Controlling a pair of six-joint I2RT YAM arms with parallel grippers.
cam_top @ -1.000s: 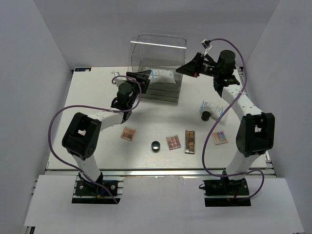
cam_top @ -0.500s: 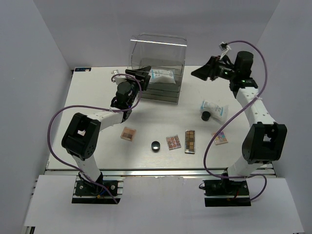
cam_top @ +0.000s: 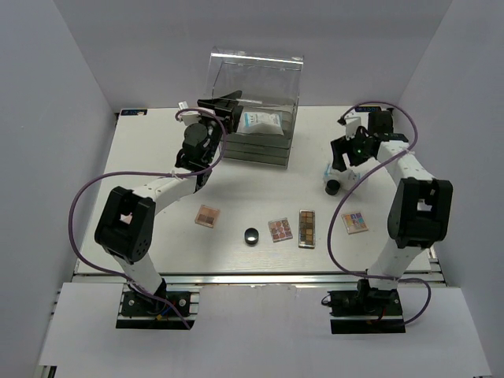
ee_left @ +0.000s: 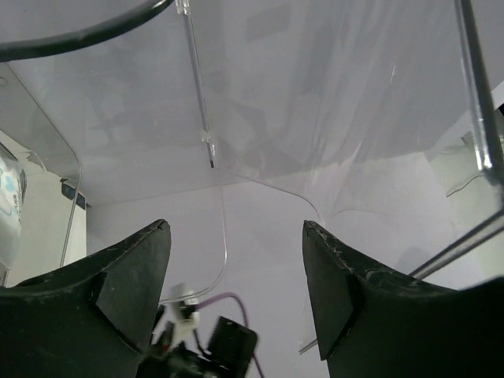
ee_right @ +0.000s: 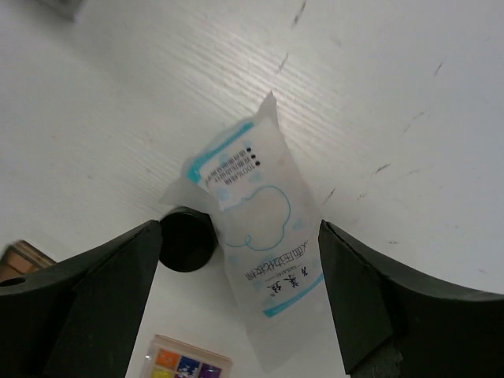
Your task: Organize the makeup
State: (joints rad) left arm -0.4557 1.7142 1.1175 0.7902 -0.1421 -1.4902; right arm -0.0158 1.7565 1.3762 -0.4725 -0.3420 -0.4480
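Pickup lined up, I judge: right fingers (ee_right: 94, 307) spread astride the white packet (ee_right: 260, 236), lying on the worktop (ee_right: 394, 94) against the black pot (ee_right: 185, 236); left fingers (ee_left: 118, 291), also apart, empty by the clear box (ee_left: 315, 118).

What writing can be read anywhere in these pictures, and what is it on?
"100%": on the white packet, opening a small black line; the rest is too small to read.
Black characters lower on that packet: too blurred to read.
The second packet inside the clear box: print too small to read.
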